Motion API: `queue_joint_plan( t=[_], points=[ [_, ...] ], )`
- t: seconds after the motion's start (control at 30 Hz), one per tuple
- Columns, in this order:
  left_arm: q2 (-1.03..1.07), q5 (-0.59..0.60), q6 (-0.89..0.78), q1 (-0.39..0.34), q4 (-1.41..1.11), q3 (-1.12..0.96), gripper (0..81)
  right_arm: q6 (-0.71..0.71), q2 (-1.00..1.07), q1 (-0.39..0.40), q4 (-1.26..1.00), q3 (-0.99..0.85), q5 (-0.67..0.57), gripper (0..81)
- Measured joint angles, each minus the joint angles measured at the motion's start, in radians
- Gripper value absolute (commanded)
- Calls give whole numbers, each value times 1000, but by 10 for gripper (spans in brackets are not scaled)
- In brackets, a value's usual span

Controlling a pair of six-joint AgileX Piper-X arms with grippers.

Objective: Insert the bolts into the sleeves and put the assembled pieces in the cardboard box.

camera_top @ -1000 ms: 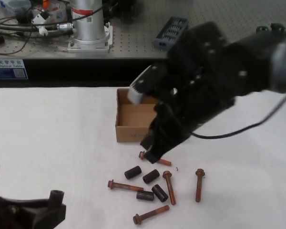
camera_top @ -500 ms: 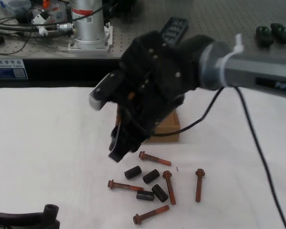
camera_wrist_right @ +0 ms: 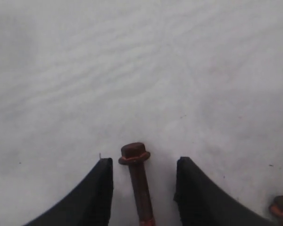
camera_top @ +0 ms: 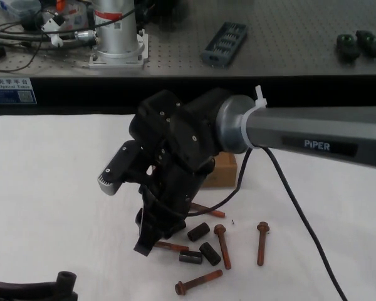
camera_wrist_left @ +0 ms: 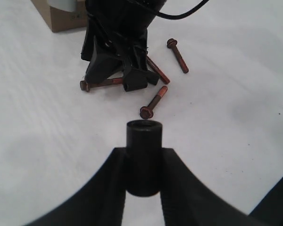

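Bolt pickup step: right gripper (camera_wrist_right: 142, 165) is hanging down at the cloth (camera_wrist_right: 132, 70), fingers spread and straddling a bolt (camera_wrist_right: 137, 176) that is lying flat between them, not yet pinched. Left gripper (camera_wrist_left: 144, 162) is clamping a sleeve (camera_wrist_left: 143, 141), open end clear of the fingers, well away from the pile (camera_top: 210, 253) of loose parts. Box (camera_top: 221, 170) is sitting behind the right arm, inside hidden. Next move is probably calling for closing on the shank, lifting, then lining the bolt tip with the sleeve bore
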Motion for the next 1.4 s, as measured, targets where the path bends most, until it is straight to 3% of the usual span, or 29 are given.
queue_joint_plan(
  t=[0.53, 0.93, 1.0, 1.4],
  points=[
    [0, 31, 0, 0, 0, 0, 150, -20, 63, 0, -5, -4, 14, 323],
    [0, 44, 2, 0, 0, 0, 150, -20, 74, 0, -13, -6, 14, 8],
    [0, 45, 2, 0, 0, 0, 150, -12, 68, 0, -7, -6, 14, 36],
    [51, 89, 100, 0, -90, 0, 150, 63, -157, 0, -10, 60, 16, 36]
  ],
)
